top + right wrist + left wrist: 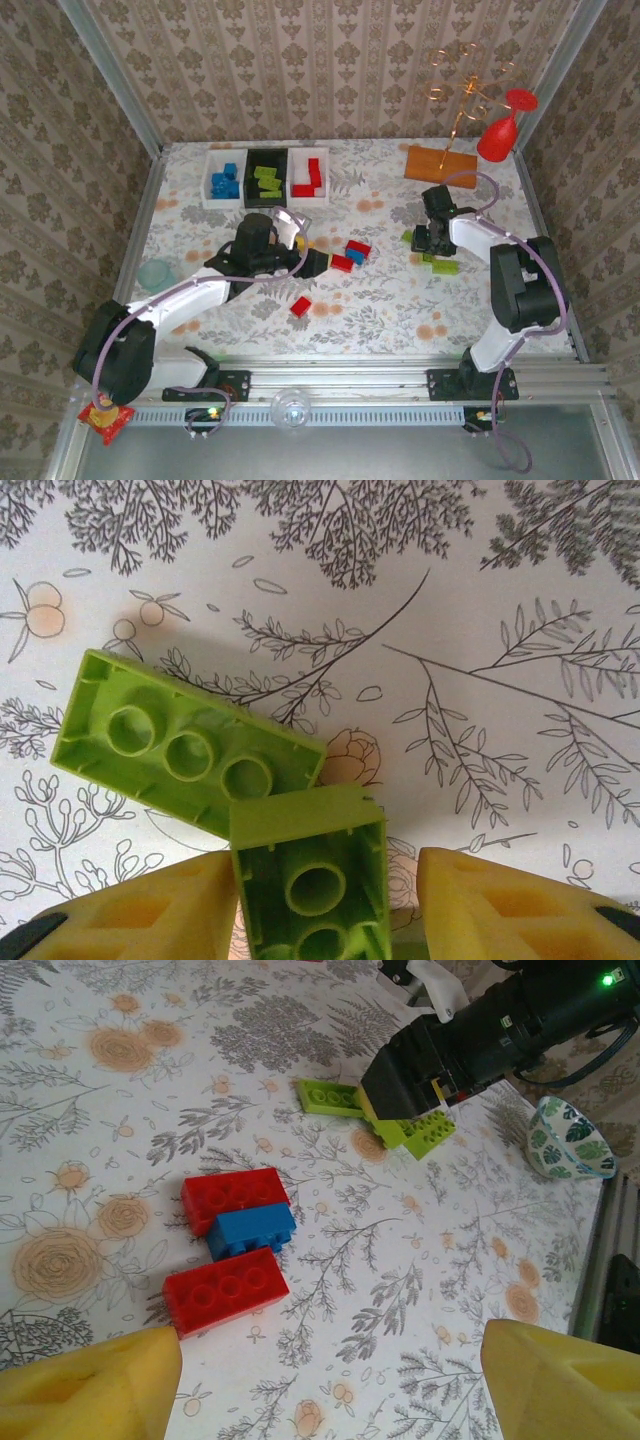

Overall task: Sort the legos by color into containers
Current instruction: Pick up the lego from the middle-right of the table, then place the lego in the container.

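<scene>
— Yellow foam pads (pixel 90 1390) of the left gripper (pixel 330 1365), cropped at the frame's foot: spread wide, nothing between. Ahead, two red plastic bricks (pixel 225 1288) flank a blue brick (pixel 250 1230).
— Rightward?
— Right gripper (pixel 325 865): jaws narrow around an upturned lime-green brick (pixel 310 830), lower end cut off. Floral cloth (pixel 500 630) shows beside one pad; not clamped. Three square bins (pixel 267 151) far back.

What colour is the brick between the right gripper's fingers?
The brick is lime green; right wrist view shows it best.
</scene>
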Controlling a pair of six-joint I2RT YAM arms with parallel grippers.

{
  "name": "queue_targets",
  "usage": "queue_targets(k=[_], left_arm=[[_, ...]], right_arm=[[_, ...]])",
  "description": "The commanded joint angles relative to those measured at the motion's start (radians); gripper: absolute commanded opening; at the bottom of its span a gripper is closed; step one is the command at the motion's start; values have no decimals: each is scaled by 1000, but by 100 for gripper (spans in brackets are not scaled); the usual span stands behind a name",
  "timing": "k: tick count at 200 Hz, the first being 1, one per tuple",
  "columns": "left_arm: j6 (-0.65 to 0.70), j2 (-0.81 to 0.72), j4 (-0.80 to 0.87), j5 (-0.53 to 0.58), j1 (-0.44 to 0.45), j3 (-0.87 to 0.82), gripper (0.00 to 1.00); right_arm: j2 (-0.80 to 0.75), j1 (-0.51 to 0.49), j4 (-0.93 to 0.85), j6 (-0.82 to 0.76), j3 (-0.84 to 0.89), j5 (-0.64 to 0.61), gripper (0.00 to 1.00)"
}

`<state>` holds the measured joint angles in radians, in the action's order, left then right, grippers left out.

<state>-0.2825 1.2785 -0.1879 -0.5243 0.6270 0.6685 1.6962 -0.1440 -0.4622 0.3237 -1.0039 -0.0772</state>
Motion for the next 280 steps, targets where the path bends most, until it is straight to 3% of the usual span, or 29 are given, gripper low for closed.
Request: queue_targets(k=[1, 44, 81, 121, 142, 186, 253, 280], left_arm=[[37, -11, -1, 28, 0, 31, 80], [51, -36, 27, 85, -1, 25, 80], [41, -65, 52, 161, -22, 13, 81], [-61, -157, 64, 217, -197, -55, 81], [-100, -229, 61, 246, -292, -104, 81], [-104, -302, 104, 323, -379, -144, 82], [-99, -294, 104, 301, -403, -150, 82], [-99, -298, 107, 288, -403, -152, 82]], right_arm=[[33, -1, -55, -18, -32, 46, 50], [2, 0, -34, -16, -12, 41, 38], [-167, -34, 26, -16, 21, 61, 36], [-247, -222, 153, 20, -45, 106, 36], [-146, -329, 284, 35, -155, 172, 36], [194, -463, 443, 75, -510, 213, 36], [635, -491, 470, 58, -1025, 269, 37], [782, -491, 428, 20, -1211, 237, 38]])
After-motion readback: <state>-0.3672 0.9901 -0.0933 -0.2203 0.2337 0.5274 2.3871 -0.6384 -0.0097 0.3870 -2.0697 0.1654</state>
